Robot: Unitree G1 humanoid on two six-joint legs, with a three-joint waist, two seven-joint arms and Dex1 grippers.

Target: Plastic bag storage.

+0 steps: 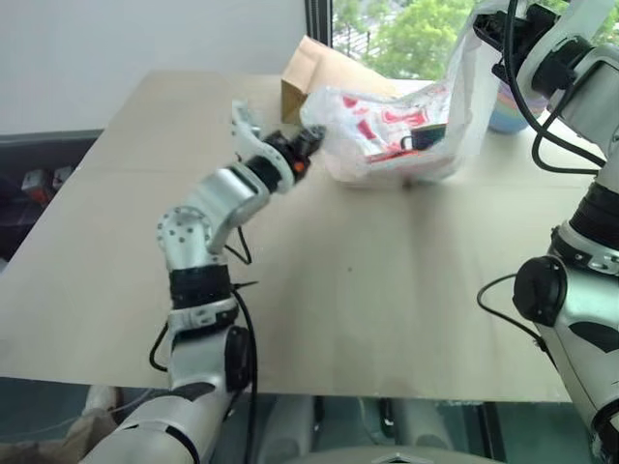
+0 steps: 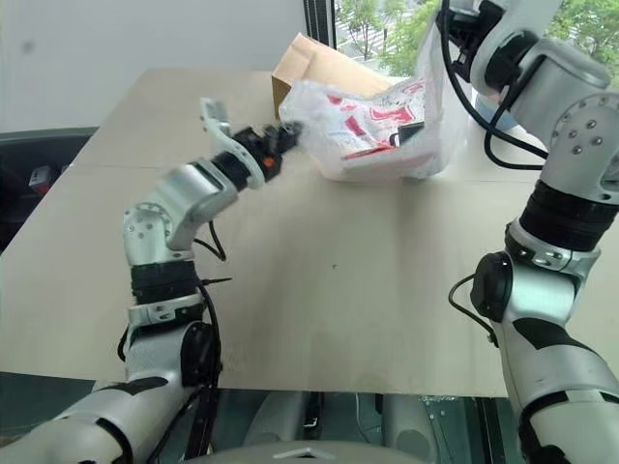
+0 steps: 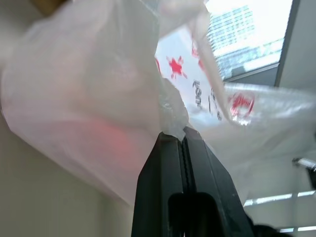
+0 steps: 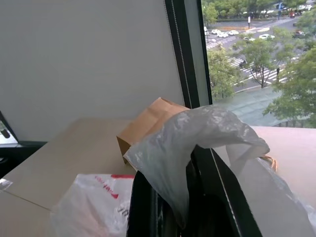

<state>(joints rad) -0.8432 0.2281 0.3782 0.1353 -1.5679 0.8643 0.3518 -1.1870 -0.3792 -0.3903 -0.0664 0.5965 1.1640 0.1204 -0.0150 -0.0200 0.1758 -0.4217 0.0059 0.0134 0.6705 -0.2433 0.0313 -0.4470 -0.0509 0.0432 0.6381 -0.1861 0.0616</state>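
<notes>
Left eye view: both grippers, left gripper (image 1: pixel 311 143) and right gripper (image 4: pixel 190 197), pinch the plastic bag (image 1: pixel 387 135) above the counter (image 1: pixel 387 280); lift it with the things inside.

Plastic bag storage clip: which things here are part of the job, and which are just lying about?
In the job:
plastic bag
left gripper, shut on the bag's edge
right gripper, shut on the bag's top

Lying about:
brown paper bag
stack of pastel bowls

place: upper-floor office or lab room | evidence: plain wide table (image 1: pixel 387 290), bare white wall (image 4: pixel 89 54), tall window (image 4: pixel 256 49) beyond the fingers overlooking street and trees
</notes>
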